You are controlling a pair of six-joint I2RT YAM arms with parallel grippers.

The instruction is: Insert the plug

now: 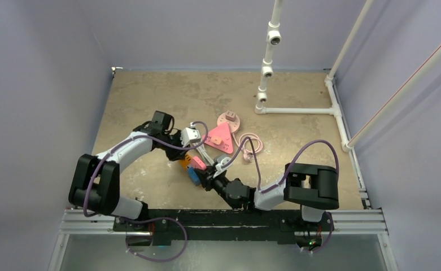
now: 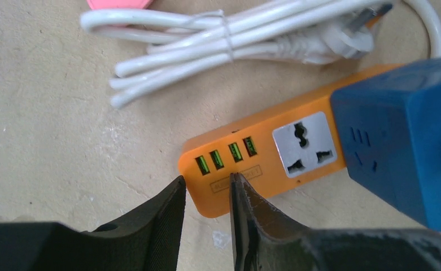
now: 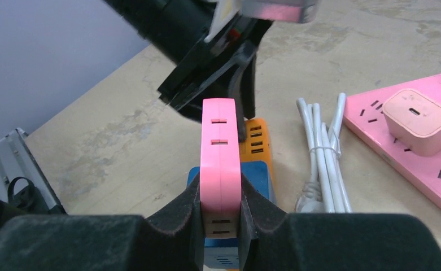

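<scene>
My right gripper (image 3: pixel 221 195) is shut on a flat pink plug (image 3: pixel 221 147) and holds it upright above a blue adapter (image 3: pixel 257 175). That adapter sits on an orange power strip (image 3: pixel 257 138). In the left wrist view the strip (image 2: pixel 263 169) shows several green USB ports and a free grey socket (image 2: pixel 304 144) next to the blue adapter (image 2: pixel 398 147). My left gripper (image 2: pixel 206 179) is over the strip's USB end, jaws a narrow gap apart. One fingertip (image 2: pixel 236 182) lies on the strip's top and the other is just off its end. From above, both grippers meet at the strip (image 1: pixel 183 163).
A tied bundle of white cable (image 2: pixel 235 39) lies just beyond the orange strip. A pink triangular power strip (image 1: pixel 221 137) with a pink charger (image 3: pixel 418 121) plugged in sits behind, with a round pink piece (image 1: pixel 229 119) and a pink cord (image 1: pixel 252 144). A white pipe frame (image 1: pixel 266 73) stands back right.
</scene>
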